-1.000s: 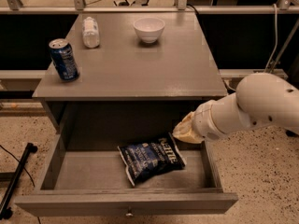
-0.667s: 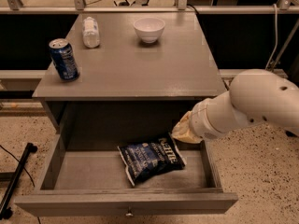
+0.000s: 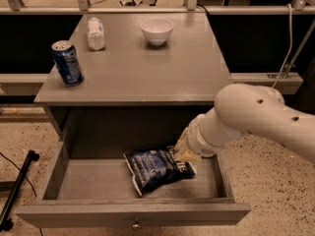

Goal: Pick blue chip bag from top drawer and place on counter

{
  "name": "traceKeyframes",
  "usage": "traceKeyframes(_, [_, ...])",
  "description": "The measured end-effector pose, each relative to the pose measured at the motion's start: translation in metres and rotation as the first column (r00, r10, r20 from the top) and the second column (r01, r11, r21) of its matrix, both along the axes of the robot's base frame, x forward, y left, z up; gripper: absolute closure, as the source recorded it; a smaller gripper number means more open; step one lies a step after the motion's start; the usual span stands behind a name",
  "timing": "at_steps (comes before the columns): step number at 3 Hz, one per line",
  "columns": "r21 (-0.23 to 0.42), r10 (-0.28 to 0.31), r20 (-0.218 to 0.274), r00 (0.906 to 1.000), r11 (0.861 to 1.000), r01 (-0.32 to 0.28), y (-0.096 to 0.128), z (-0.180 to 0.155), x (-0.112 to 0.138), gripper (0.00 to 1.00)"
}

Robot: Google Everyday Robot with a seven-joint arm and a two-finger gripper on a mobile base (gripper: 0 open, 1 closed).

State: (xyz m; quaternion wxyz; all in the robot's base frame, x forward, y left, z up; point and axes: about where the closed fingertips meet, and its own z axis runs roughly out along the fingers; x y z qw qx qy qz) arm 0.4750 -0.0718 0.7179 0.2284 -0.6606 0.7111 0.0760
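The blue chip bag [image 3: 157,168] lies flat in the open top drawer [image 3: 128,213], right of its middle, white lettering up. My gripper [image 3: 183,151] reaches down into the drawer from the right and sits at the bag's right end, touching or just above it. The white arm hides most of the wrist. The grey counter [image 3: 147,58] is the cabinet top above the drawer.
On the counter stand a blue soda can [image 3: 68,63] at the front left, a small white bottle [image 3: 95,33] at the back left and a white bowl [image 3: 157,30] at the back middle. A black stand leg [image 3: 19,188] lies on the floor at left.
The arm has swung left and lower over the drawer, bringing the gripper down to the bag's right end. The bag has not moved.
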Motion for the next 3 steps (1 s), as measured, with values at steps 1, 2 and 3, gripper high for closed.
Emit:
traceKeyframes(1, [0.006,0.012,-0.026,0.9996,1.000,-0.011,0.008,-0.017,0.001,0.04])
traceKeyframes(2, [0.014,0.025,-0.055,0.9982,1.000,-0.025,0.019,-0.038,0.001,0.00])
traceKeyframes(3, [0.009,0.025,-0.083,0.9962,1.000,-0.024,0.024,-0.064,0.001,0.00])
